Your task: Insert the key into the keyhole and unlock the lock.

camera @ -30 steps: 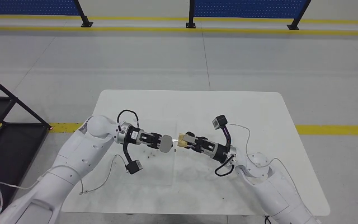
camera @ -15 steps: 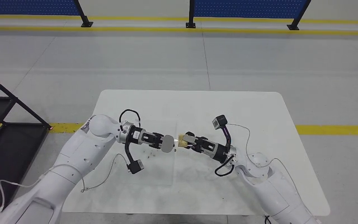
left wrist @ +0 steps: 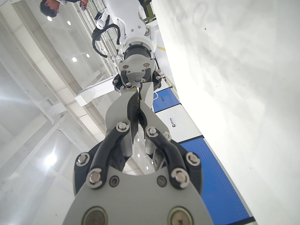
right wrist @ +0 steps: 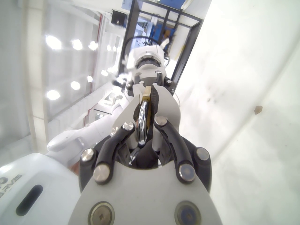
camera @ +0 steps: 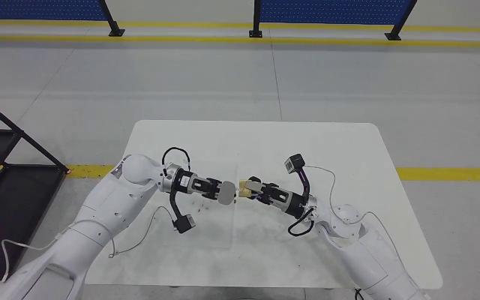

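Note:
Above the middle of the white table (camera: 337, 150) the two grippers meet tip to tip. My left gripper (camera: 227, 194) (left wrist: 138, 92) is shut on the key (left wrist: 140, 96); a small brass bit of the lock shows past the fingertips. My right gripper (camera: 248, 187) (right wrist: 147, 94) is shut on the lock (camera: 243, 193), whose brass body (right wrist: 147, 92) points at the left gripper and whose silver shackle (right wrist: 143, 118) lies back between the fingers. The key's blade sits in the lock; the keyhole itself is hidden.
A black rack (camera: 15, 172) stands on the floor left of the table. Blue barrier panels (camera: 330, 9) line the far side of the room. A small speck of debris (right wrist: 257, 110) lies on the tabletop.
My left gripper has edged right toward the lock, closing the small gap, and its wrist has shifted slightly. The right arm has stayed put.

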You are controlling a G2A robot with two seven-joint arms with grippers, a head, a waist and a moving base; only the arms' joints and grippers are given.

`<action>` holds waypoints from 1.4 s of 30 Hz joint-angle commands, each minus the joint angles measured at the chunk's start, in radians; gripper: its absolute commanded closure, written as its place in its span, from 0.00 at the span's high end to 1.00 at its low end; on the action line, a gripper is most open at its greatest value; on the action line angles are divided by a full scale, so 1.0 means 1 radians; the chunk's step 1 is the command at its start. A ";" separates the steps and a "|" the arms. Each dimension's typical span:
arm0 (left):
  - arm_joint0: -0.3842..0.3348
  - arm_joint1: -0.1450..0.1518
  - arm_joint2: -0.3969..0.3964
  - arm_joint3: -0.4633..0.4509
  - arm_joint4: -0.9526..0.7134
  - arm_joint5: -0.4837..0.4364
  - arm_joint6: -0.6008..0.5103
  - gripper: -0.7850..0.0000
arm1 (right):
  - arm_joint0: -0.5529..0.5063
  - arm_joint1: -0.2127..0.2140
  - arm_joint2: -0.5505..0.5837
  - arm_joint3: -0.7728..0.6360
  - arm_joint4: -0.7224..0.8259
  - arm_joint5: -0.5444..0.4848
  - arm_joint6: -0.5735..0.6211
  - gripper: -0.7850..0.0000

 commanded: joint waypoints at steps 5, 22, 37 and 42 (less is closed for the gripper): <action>0.002 0.002 -0.005 -0.003 -0.001 0.000 0.000 0.84 | 0.000 0.000 0.000 0.000 0.000 0.000 0.000 0.00; 0.033 0.025 -0.070 -0.027 -0.075 -0.051 0.028 1.00 | 0.000 0.000 0.000 0.000 0.000 0.000 0.000 0.00; 0.056 0.022 -0.089 -0.010 -0.363 -0.390 0.020 1.00 | 0.000 0.000 0.000 0.000 0.000 0.000 0.000 0.00; 0.031 0.024 -0.101 -0.028 -0.482 -0.732 -0.103 1.00 | 0.000 0.000 0.000 0.000 0.000 0.000 0.000 0.00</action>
